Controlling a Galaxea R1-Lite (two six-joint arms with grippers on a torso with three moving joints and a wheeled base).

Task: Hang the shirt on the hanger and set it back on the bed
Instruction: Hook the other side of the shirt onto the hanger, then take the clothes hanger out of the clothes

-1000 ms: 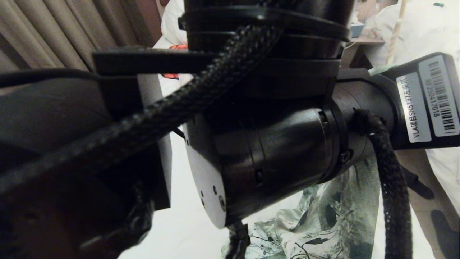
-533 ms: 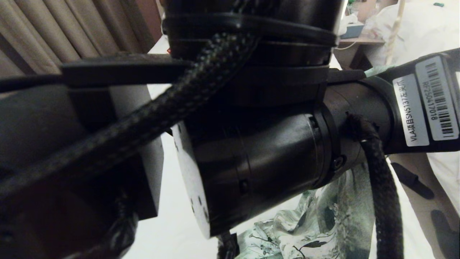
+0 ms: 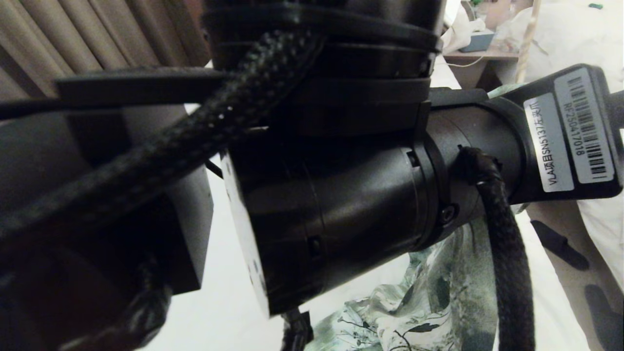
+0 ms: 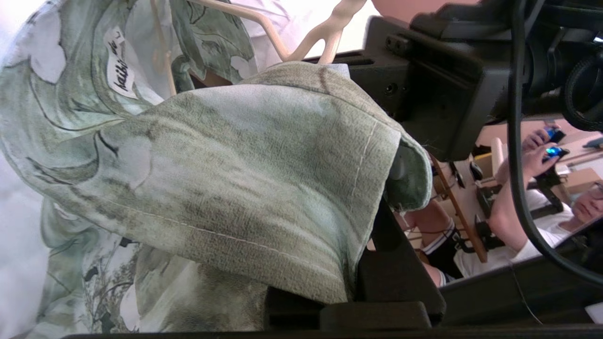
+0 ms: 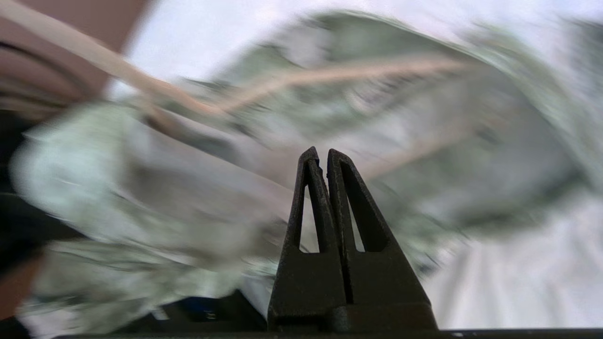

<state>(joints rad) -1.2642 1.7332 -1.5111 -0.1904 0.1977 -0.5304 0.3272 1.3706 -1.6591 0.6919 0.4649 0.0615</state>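
The green and white shirt [image 4: 226, 165] hangs from my left gripper [image 4: 377, 202], which is shut on a fold near its collar. The cloth drapes over the fingers and hides their tips. The cream hanger [image 4: 306, 42] sits in the neck opening just beyond. In the head view my raised left arm fills most of the picture. Below it the shirt [image 3: 429, 302] hangs down to the bed [image 3: 229, 312]. My right gripper [image 5: 319, 153] is shut with nothing in it. It points at the blurred shirt [image 5: 424, 141] and a hanger [image 5: 330, 75] bar.
A curtain [image 3: 73, 44] hangs at the back left. A second bed with white duvets [image 3: 575, 39] and a small side table [image 3: 482, 53] stand at the back right. A seated person [image 4: 532, 207] holding a controller is behind the robot.
My left arm has shifted left across the head view and the hanging shirt has moved with it. Both grippers have stayed shut.
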